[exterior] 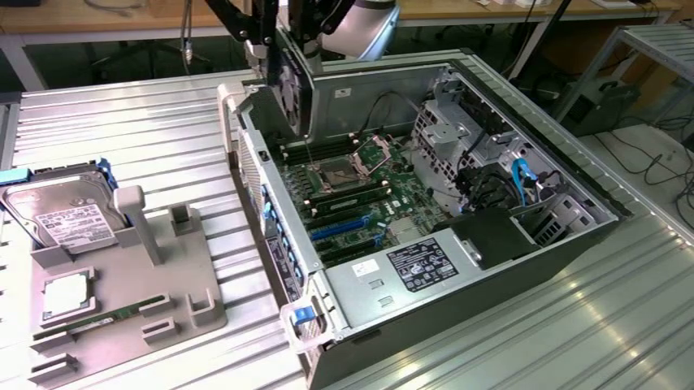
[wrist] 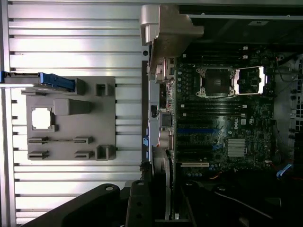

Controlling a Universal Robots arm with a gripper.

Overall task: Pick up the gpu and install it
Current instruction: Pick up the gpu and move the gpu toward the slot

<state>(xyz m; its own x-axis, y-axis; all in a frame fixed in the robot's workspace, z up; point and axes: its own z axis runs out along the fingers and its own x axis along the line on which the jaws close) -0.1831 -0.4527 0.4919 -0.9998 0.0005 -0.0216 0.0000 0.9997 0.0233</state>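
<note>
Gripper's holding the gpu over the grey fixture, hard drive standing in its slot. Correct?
No. The exterior view shows the gripper holding the gpu over the open computer case, not the grey fixture. The hard drive does stand in its slot.

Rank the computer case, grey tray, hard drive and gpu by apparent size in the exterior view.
1. computer case
2. grey tray
3. hard drive and gpu: not ranked against each other. The gpu hangs edge-on in the tool, raised above the case and farther from the camera than most of it.
</note>
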